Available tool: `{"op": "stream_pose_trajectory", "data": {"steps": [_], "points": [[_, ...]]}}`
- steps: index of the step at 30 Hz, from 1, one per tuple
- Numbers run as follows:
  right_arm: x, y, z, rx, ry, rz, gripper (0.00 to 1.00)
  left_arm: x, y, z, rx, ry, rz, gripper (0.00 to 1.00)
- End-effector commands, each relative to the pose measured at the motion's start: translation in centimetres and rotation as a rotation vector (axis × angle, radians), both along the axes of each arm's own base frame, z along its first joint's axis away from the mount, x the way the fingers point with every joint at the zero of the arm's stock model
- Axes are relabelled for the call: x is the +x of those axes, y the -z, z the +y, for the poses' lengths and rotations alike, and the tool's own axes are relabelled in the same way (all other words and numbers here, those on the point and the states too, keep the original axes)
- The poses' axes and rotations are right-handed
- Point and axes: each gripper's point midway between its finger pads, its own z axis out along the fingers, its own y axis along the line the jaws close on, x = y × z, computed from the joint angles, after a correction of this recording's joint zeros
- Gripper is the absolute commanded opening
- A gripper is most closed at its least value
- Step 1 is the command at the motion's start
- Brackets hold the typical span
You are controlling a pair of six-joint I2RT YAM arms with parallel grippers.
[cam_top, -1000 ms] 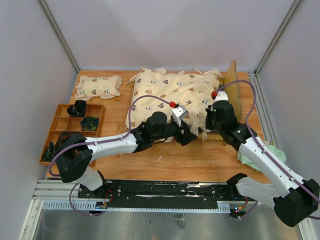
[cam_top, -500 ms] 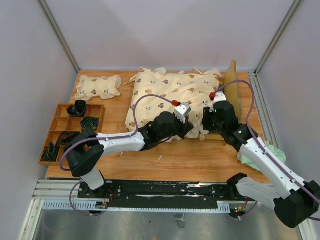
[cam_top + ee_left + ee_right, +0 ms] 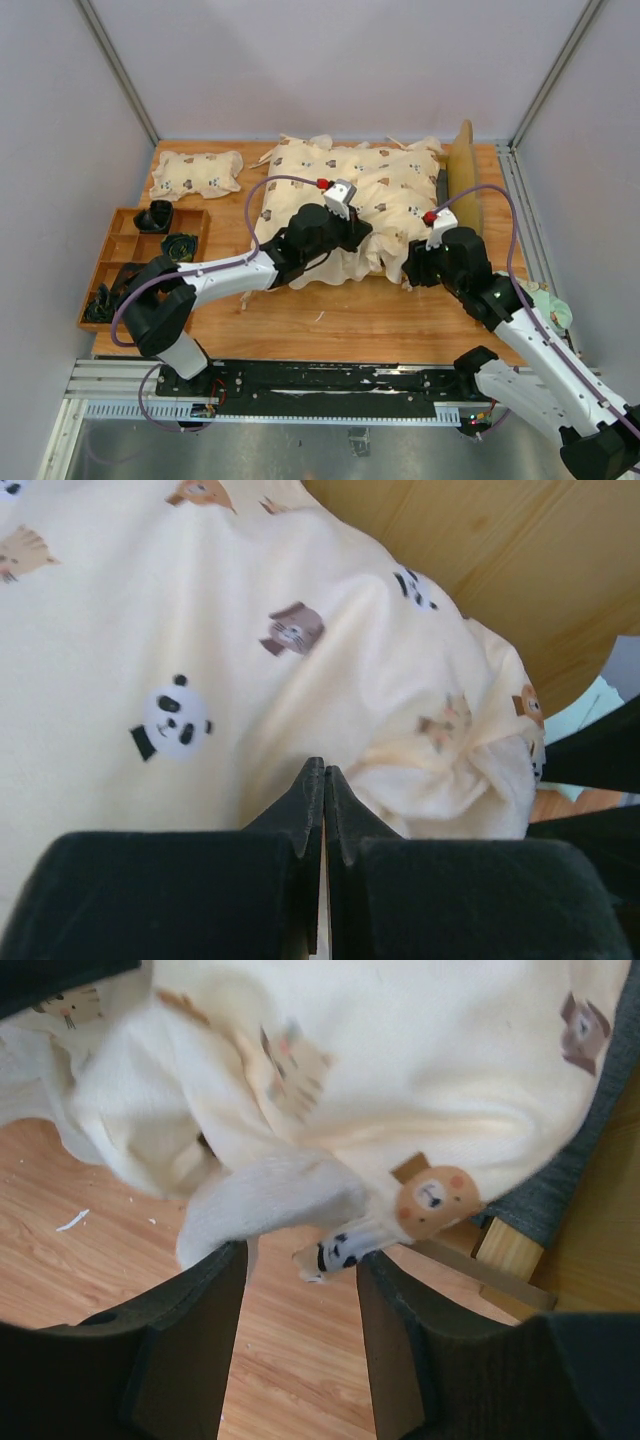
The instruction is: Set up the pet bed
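The pet bed lies at the back right, mostly under the cream animal-print quilt (image 3: 350, 180). Its wavy headboard (image 3: 463, 180) stands at the right end. In the right wrist view its grey base (image 3: 560, 1190) and a wooden corner (image 3: 508, 1250) show below the quilt (image 3: 400, 1060). My left gripper (image 3: 358, 232) sits over the quilt's front middle, shut, tips against the cloth (image 3: 150, 630); no fold shows between them (image 3: 324, 770). My right gripper (image 3: 413, 265) is open at the quilt's front right corner, and a loose ruffle hangs just beyond its fingers (image 3: 300, 1290).
A small matching pillow (image 3: 196, 173) lies at the back left. A wooden compartment tray (image 3: 118, 212) with dark items stands at the left edge. A pale green cloth (image 3: 545, 300) lies at the right by my right arm. Bare wood runs along the front.
My left gripper shut and moved from the quilt's front edge up and left over the quilt. My right gripper opened, let go of the quilt's corner and drew back toward me.
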Motion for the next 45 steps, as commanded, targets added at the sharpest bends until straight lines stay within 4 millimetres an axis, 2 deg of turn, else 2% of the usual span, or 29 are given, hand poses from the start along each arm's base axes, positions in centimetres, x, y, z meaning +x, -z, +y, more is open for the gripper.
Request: {"op": "stream_pose_trajectory", "data": {"steps": [1, 6, 10, 11, 12, 13, 17, 20, 24, 29, 33, 35, 37, 38, 39, 40, 41, 43, 45], "points": [[-1.3, 0.6, 0.2, 0.012, -0.055, -0.004, 0.49, 1.5, -4.3, 0.5, -0.085, -0.026, -0.060, 0.00], [-2.5, 2.0, -0.8, 0.013, -0.010, 0.032, 0.48, 2.2, -4.3, 1.2, -0.070, -0.045, -0.067, 0.00], [-2.8, 2.0, 0.0, 0.062, -0.049, -0.003, 0.46, 2.0, -4.6, 0.9, -0.052, 0.002, -0.077, 0.00], [-2.4, 1.7, 0.0, 0.071, -0.034, -0.019, 0.45, 1.3, -4.8, 0.4, -0.043, 0.055, -0.085, 0.05], [-1.9, 1.4, -0.3, 0.068, -0.004, -0.037, 0.43, 0.6, -4.8, 0.2, -0.040, 0.090, -0.084, 0.20], [-1.5, 0.9, -0.5, 0.067, 0.017, -0.055, 0.42, -0.3, -4.8, 0.0, -0.037, 0.128, -0.096, 0.30], [0.1, -0.3, -1.2, 0.059, 0.097, -0.099, 0.39, -5.4, -4.3, -1.0, 0.054, 0.265, -0.262, 0.48], [0.6, 0.2, -1.5, 0.064, 0.148, -0.075, 0.36, -7.2, -2.7, -1.3, 0.091, 0.315, -0.275, 0.55], [0.7, 0.3, -3.0, 0.060, 0.260, -0.068, 0.34, -8.3, 0.7, -2.0, 0.154, 0.311, -0.237, 0.59], [-0.2, -2.5, -4.7, 0.053, 0.304, -0.120, 0.42, -8.4, 3.1, -4.2, 0.219, 0.278, -0.225, 0.69], [-1.4, -4.5, -6.7, 0.056, 0.360, -0.194, 0.45, -7.9, 3.8, -6.1, 0.269, 0.232, -0.259, 0.74], [-1.9, -5.3, -7.4, 0.069, 0.370, -0.240, 0.46, -7.2, 4.9, -6.6, 0.314, 0.185, -0.262, 0.75], [-2.2, -5.5, -7.3, 0.083, 0.353, -0.263, 0.46, -5.8, 6.3, -6.4, 0.378, 0.121, -0.255, 0.71], [-2.2, -5.4, -7.1, 0.087, 0.335, -0.268, 0.46, -5.1, 6.6, -6.2, 0.413, 0.091, -0.267, 0.63], [-2.3, -5.4, -6.7, 0.094, 0.307, -0.271, 0.46, -4.7, 6.9, -6.0, 0.438, 0.069, -0.273, 0.51], [-2.4, -5.3, -6.3, 0.093, 0.278, -0.270, 0.46, -4.2, 6.8, -5.7, 0.452, 0.043, -0.280, 0.34], [-2.5, -5.2, -5.9, 0.092, 0.254, -0.265, 0.45, -4.0, 6.4, -5.4, 0.451, 0.019, -0.284, 0.19], [-2.5, -4.9, -5.6, 0.087, 0.234, -0.255, 0.45, -3.9, 4.8, -5.2, 0.421, 0.009, -0.295, 0.02], [-2.6, -4.6, -5.3, 0.080, 0.203, -0.252, 0.45, -4.2, 2.5, -5.3, 0.357, 0.027, -0.305, 0.00]]}}
